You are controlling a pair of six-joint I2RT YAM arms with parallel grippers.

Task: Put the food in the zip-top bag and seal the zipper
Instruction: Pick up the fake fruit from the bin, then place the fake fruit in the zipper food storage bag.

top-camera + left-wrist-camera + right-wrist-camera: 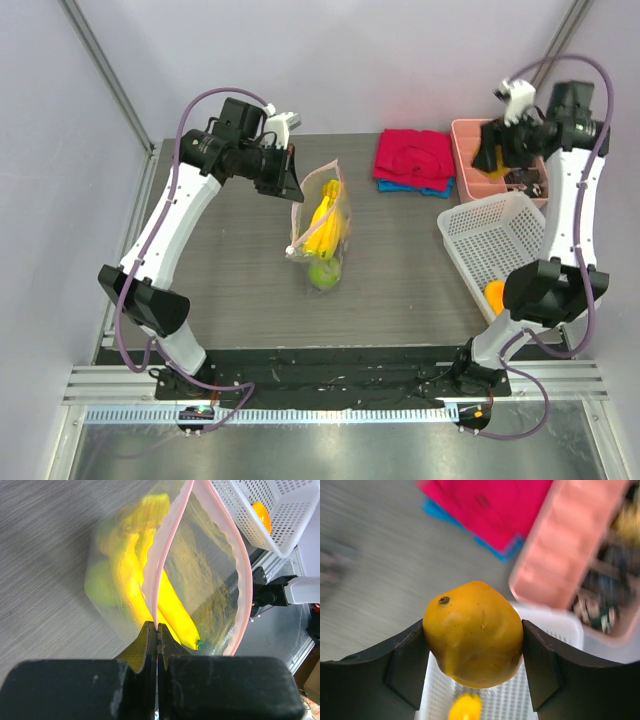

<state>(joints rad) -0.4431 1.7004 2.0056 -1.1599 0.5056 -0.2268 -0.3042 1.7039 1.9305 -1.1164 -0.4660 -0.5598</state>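
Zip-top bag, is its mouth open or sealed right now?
Open. The two sides of the pink zipper bow wide apart, bananas showing inside; the left fingers pinch the strip.

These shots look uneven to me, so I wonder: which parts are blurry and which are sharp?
Right wrist view: the orange is sharp, while the red cloth and pink bin behind it are smeared. Left wrist view: the bananas look hazy through the plastic of the zip-top bag. Top view: crisp except for the right gripper and what it holds, blurred by motion.
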